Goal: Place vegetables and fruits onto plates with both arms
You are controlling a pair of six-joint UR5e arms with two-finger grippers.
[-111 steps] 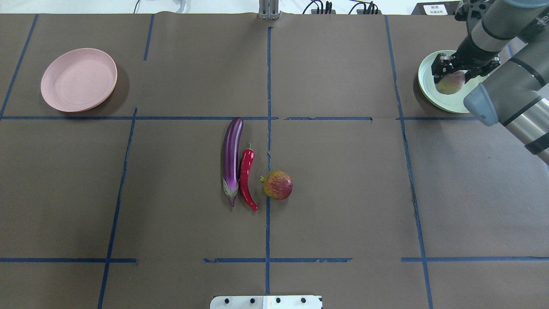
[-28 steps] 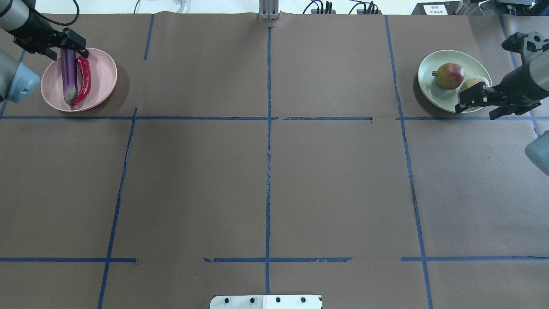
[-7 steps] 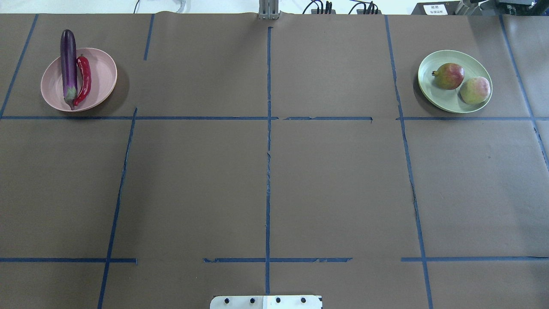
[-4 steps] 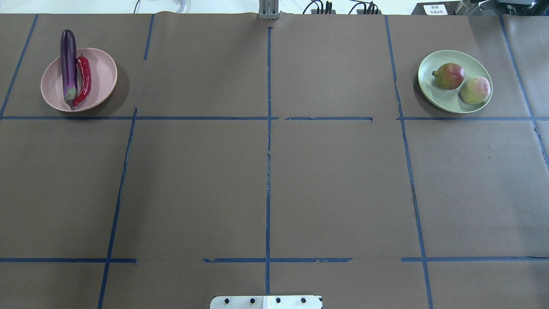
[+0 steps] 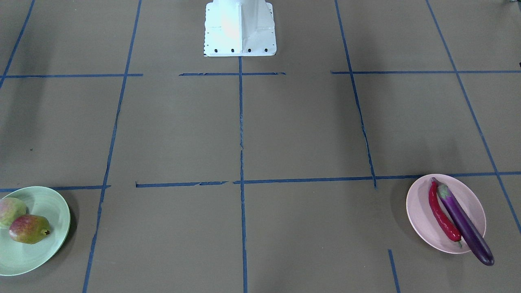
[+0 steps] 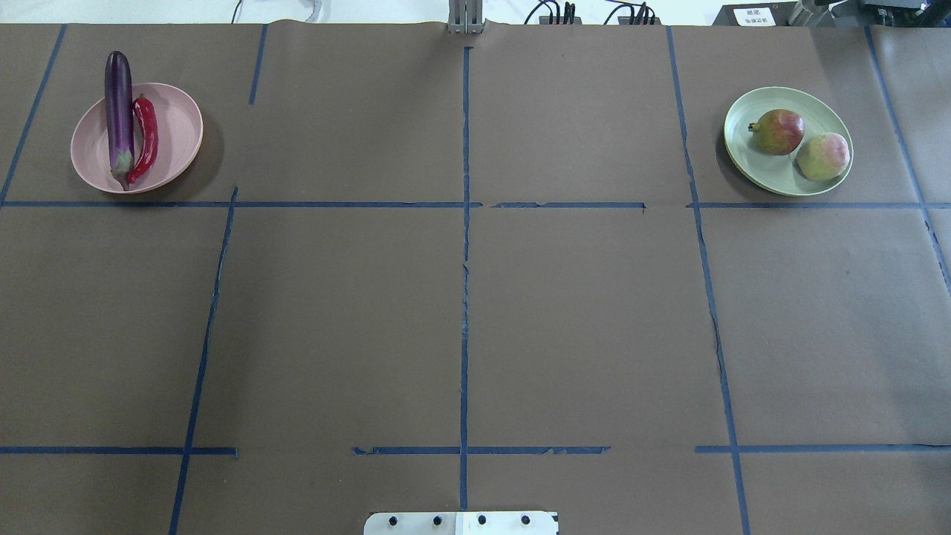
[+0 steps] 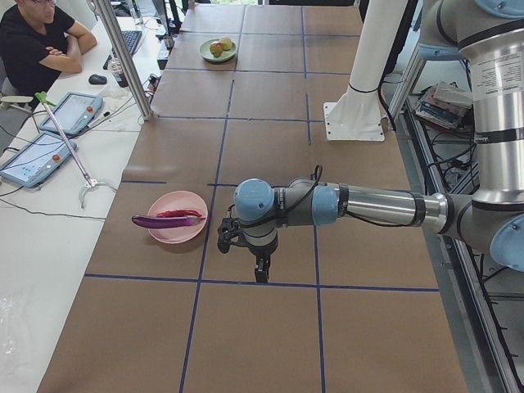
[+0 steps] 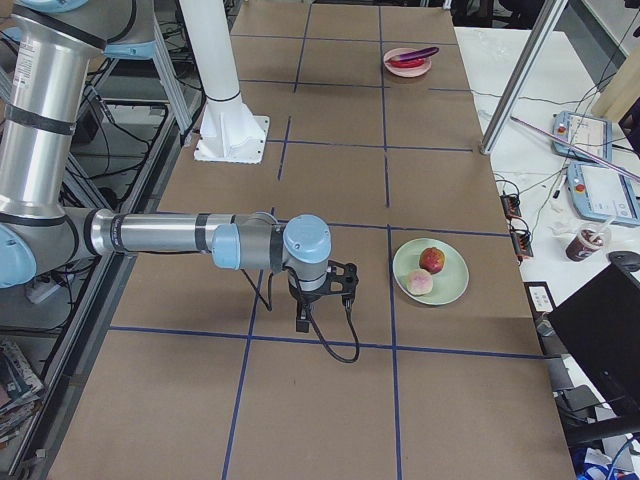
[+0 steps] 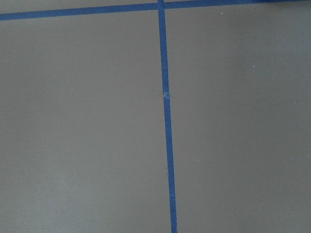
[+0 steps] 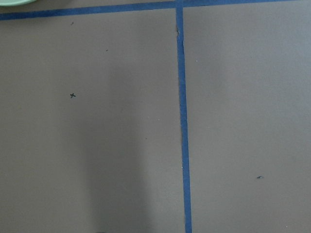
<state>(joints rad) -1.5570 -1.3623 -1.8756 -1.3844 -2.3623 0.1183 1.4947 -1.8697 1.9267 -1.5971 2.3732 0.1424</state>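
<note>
The purple eggplant (image 6: pixel 119 104) and the red chili (image 6: pixel 146 134) lie side by side on the pink plate (image 6: pixel 174 134); the eggplant's tip sticks out over the far rim. The pomegranate-like fruit (image 6: pixel 778 131) and the pale green-pink fruit (image 6: pixel 822 156) sit on the green plate (image 6: pixel 765 167). Both arms are out of the overhead and front views. My left gripper (image 7: pixel 244 255) hangs over bare table beside the pink plate (image 7: pixel 176 229). My right gripper (image 8: pixel 322 305) hangs over bare table beside the green plate (image 8: pixel 445 280). I cannot tell whether either is open or shut.
The white base block (image 6: pixel 461 522) stands at the near middle edge. Blue tape lines (image 6: pixel 464 260) cross the brown table cover. An operator (image 7: pixel 37 41) and tablets (image 7: pixel 37 155) are at a side table in the exterior left view.
Since the earliest frame the eggplant, chili and pomegranate-like fruit went from the table's middle onto the plates. Both arms have left the overhead view. Nothing on the table has moved in the last second.
</note>
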